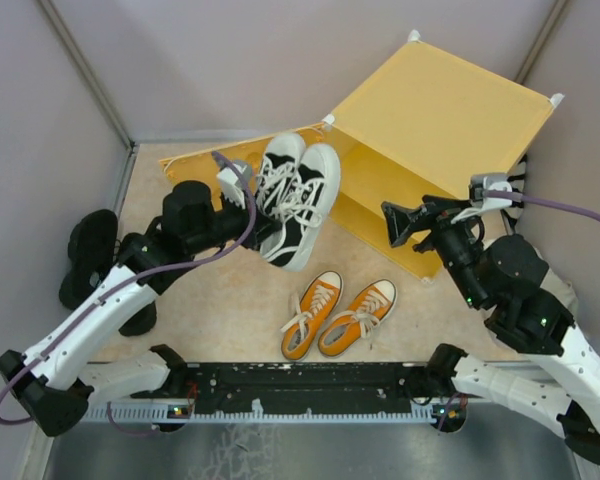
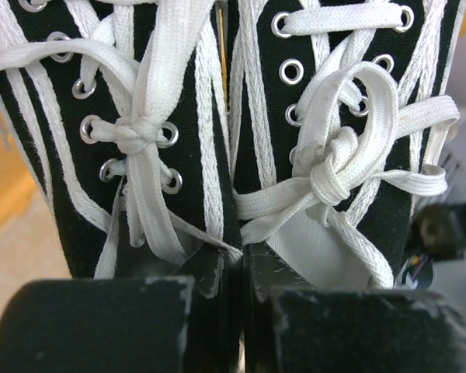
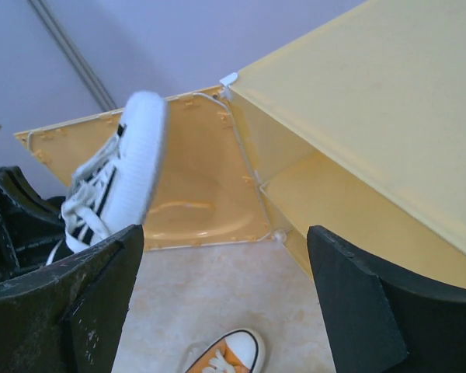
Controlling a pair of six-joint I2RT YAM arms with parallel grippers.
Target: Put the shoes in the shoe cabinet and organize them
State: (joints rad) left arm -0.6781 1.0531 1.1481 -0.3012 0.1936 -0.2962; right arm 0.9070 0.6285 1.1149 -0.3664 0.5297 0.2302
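My left gripper (image 1: 270, 232) is shut on the black-and-white sneakers (image 1: 298, 198), pinching both inner collars together and holding the pair in the air before the yellow-orange shoe cabinet (image 1: 435, 150). The left wrist view shows their white laces (image 2: 334, 175) close up. The cabinet's door (image 1: 195, 165) lies open to the left. The orange sneakers (image 1: 338, 315) sit side by side on the floor in front. The all-black sneakers (image 1: 90, 255) lie at the far left, partly behind my left arm. My right gripper (image 1: 407, 222) is open and empty, by the cabinet's front; one orange toe (image 3: 225, 356) shows below it.
Grey walls close in the floor on three sides. A black rail (image 1: 300, 380) runs across the near edge between the arm bases. A purple cable (image 1: 580, 215) loops over my right arm.
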